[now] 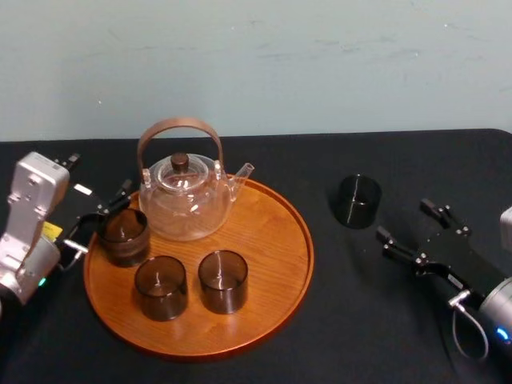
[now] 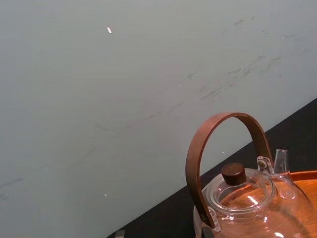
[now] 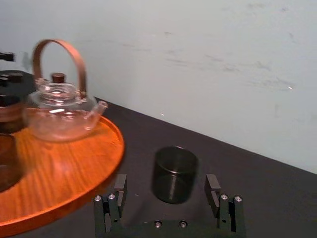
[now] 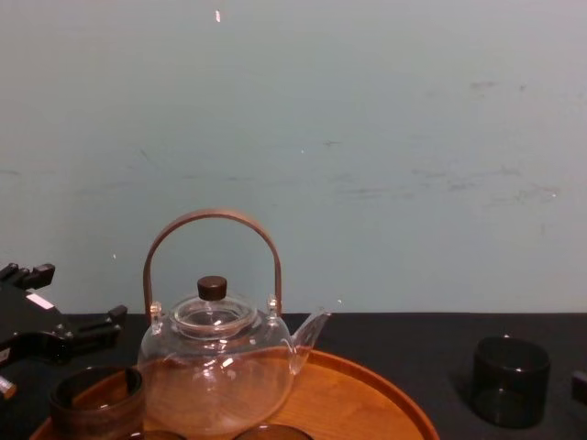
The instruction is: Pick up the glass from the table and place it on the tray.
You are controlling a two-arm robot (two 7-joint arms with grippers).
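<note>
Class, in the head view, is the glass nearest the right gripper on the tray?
No, that glass stands on the black table beside the tray, just ahead of the right gripper.

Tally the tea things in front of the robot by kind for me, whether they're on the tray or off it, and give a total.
Dark glasses: 4
Glass teapot: 1
Wooden tray: 1
Total: 6
</note>
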